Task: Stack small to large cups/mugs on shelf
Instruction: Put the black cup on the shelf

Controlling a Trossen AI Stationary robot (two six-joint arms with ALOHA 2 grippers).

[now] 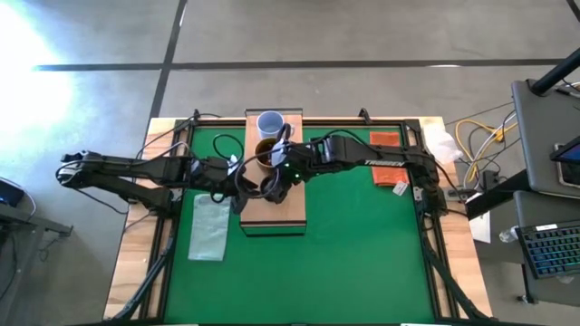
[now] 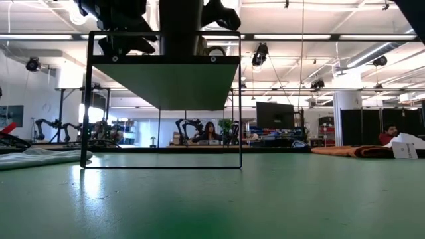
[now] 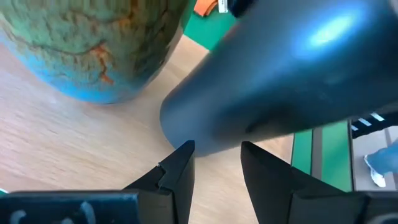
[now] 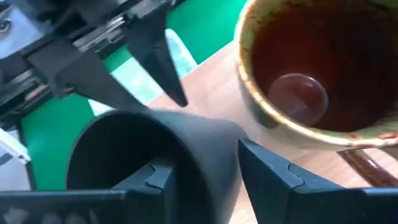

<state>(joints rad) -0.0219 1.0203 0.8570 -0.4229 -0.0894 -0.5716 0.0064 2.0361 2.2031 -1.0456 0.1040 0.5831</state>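
The light-wood shelf [image 1: 272, 213] stands mid-table. On its far end stands the pale blue-grey mug [image 1: 270, 122], with the brown mug [image 1: 264, 152] just nearer, upright; it also shows in the right wrist view [image 4: 311, 74]. My right gripper [image 1: 277, 184] is shut on the small black cup [image 4: 124, 155] over the shelf's middle, beside the brown mug. My left gripper [image 1: 245, 178] is open, its fingertips [image 3: 186, 155] right at the cup's lower end [image 3: 186, 124]; whether they touch it I cannot tell. My right gripper holds the black cup by its wall at the rim [image 4: 208, 149], with one finger [image 4: 155, 180] inside the opening and the other [image 4: 267, 171] outside. The fingers come from above, slanting from the table's right. The cup is tilted, its lower end close over the shelf top.
A pale green cloth [image 1: 210, 226] lies on the green mat left of the shelf. An orange-brown cloth [image 1: 388, 167] and a white tag [image 1: 401, 188] lie to the right. The mat's near half [image 1: 308, 281] is open. People and other robots show in the room behind [image 2: 209, 133].
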